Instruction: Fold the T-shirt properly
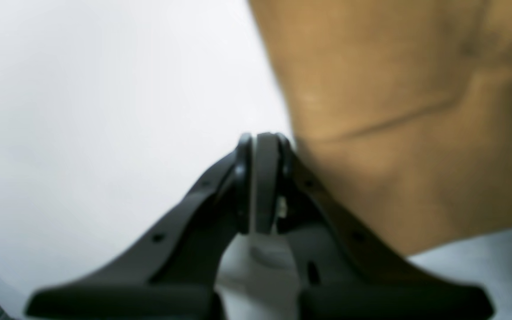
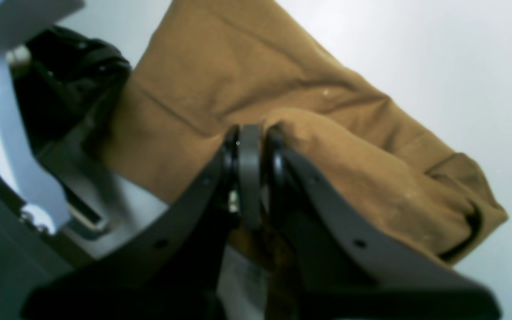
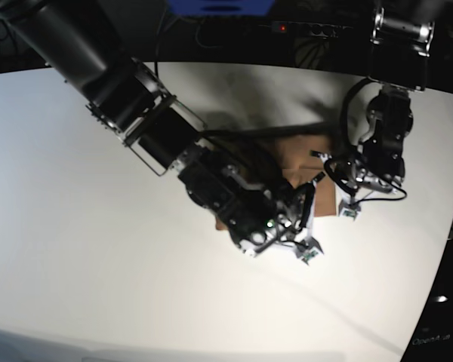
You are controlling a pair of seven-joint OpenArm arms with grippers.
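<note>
Right fingers (image 2: 250, 146): clamped on a fold of the plain brown cotton T-shirt (image 2: 247, 80).
Left fingers (image 1: 262, 151): closed, empty, just beside the shirt.
Advice: the fold was best drawn flat, edges aligned.

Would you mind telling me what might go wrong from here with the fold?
The right gripper is shut on a bunched ridge of the T-shirt; pulling may drag lower layers and spoil the fold. The left gripper is shut at the shirt's edge, seemingly holding no cloth, so that side could stay unfolded.

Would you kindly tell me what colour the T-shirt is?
The T-shirt is plain caramel brown, with no print visible; the right wrist view shows it best.
</note>
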